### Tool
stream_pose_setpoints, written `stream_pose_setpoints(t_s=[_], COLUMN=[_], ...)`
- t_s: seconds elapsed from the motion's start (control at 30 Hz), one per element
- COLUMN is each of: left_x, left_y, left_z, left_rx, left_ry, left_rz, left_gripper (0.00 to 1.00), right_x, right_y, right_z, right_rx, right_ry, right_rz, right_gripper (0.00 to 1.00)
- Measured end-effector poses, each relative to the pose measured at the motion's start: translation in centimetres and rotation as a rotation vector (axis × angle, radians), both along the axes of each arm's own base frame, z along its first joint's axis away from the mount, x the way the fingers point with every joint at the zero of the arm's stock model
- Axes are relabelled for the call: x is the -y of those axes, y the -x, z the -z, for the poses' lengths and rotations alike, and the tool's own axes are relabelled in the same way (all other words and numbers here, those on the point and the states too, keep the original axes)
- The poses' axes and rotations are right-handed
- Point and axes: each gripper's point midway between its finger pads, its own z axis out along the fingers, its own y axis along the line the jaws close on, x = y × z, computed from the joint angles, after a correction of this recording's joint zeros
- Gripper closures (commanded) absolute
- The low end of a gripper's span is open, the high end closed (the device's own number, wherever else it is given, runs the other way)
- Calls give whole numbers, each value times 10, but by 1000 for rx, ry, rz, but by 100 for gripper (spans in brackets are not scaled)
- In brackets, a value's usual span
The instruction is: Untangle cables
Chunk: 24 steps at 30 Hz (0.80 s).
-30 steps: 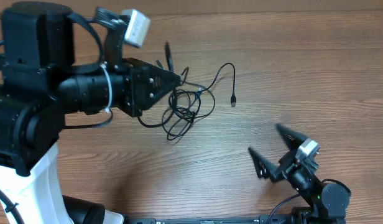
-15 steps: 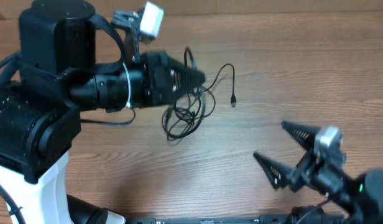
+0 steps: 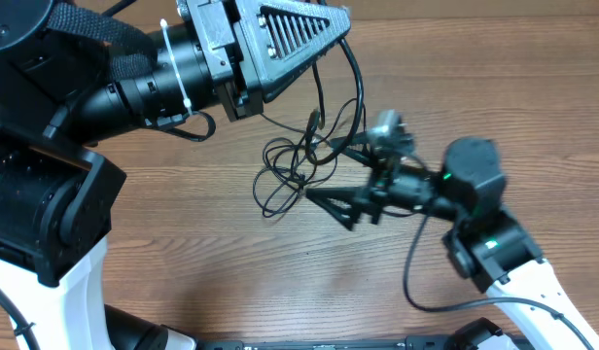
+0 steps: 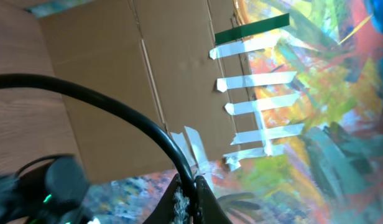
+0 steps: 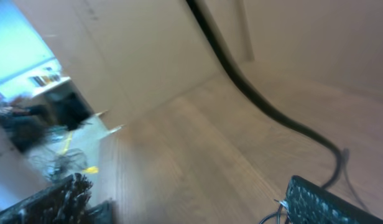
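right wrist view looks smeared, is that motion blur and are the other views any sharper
Right wrist view: yes, the background is smeared, but its own fingers are fairly sharp. Left wrist view: the pinched cable is fairly sharp, the lower-left corner blurred. Overhead view: evenly lit and mostly crisp, the cables clear, the right gripper slightly soft.

overhead: down on table (image 3: 533, 117) | left wrist: toward cardboard (image 4: 117, 93) | right wrist: close, along table

Toward 12 o'clock, our left fingers (image 3: 299, 34) hold one strand of the black cables (image 3: 296, 161) high; the rest lies tangled on the wooden counter (image 3: 494, 87). At the tangle's 3 o'clock, our right fingers (image 3: 334, 206) spread wide.
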Motion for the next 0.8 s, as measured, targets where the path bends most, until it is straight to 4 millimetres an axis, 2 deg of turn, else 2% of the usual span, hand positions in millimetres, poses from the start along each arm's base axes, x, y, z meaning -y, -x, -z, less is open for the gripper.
stream_pose_setpoints(t_s=[0.07,0.17,0.2,0.23,0.3,0.37,0.4,0.5,0.57,0.6,0.7,0.8], left_x=[-1,-1,-1,-1,-1,0,0,0,0,1,0,-9], left_y=[1,4,4,5,7,9,10,11,11,11,10,1], left_z=[-13,-20,-20,-22,-23,-23,-23,-23,-22,-22,-22,-21], left_rx=[20,6,-6,-17,-42,-64,-71,-74,-74,-74,-69,-73], left_ry=[40,70,74,85,96,101,103,102,101,101,100,97], left_rz=[2,12,14,20,38,51,53,60,63,63,60,18], left_gripper=[96,96,96,96,96,96,96,96,96,96,96,96], right_x=[-10,-15,-15,-18,-22,-21,-19,-12,-10,-10,-13,-17], right_y=[-20,-51,-55,-69,-82,-91,-93,-99,-101,-101,-97,-95], right_z=[0,2,3,9,20,20,20,19,19,21,25,26], right_rx=[53,104,104,113,111,125,127,135,134,127,112,63], right_ry=[20,9,10,7,15,6,5,12,14,17,26,-7], right_rz=[151,274,285,320,349,384,398,455,466,469,441,422], right_gripper=[0,0,0,0,0,0,5,46,64,79,96,96])
